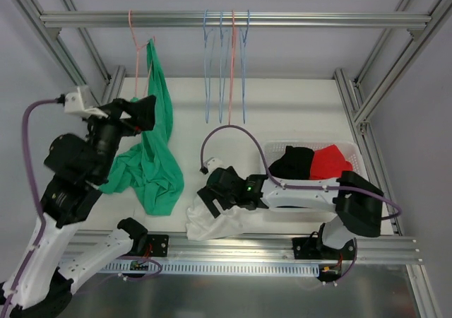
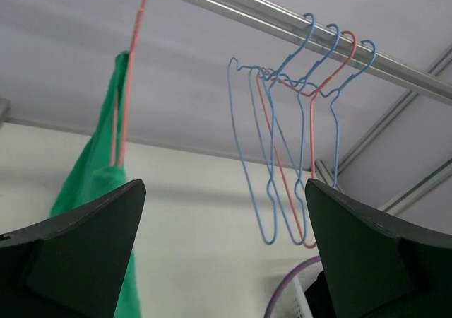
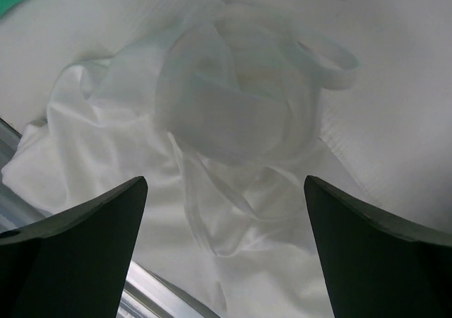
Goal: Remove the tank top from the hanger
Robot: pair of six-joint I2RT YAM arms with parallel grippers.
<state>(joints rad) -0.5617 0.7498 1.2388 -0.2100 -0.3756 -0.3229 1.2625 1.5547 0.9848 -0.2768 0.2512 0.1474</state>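
The left arm [image 1: 78, 162] is raised, and its jaws stand wide apart with nothing between them. The green fabric tank top [image 2: 92, 177] hangs just outside the dark finger [image 2: 70, 254] on the left of the wrist view. It is close beside that finger; I cannot tell whether they touch. The top is still on the thin pink wire hanger [image 2: 133, 78], which hooks over the aluminium rail [image 2: 282, 14] above the jaws. The lower part of the top lies bunched on the white surface [image 1: 282, 113] below them. Beyond the open gap, a cluster of empty blue and pink wire hangers [image 2: 304, 85] hangs from the same rail.

The right arm [image 1: 296, 194] is low, its jaws also apart and empty. They are directly over a crumpled white garment [image 3: 226, 120] on the surface. Behind that arm is a white plastic basket [image 1: 353, 148] holding a black garment [image 1: 293, 161] and a red garment [image 1: 330, 161].
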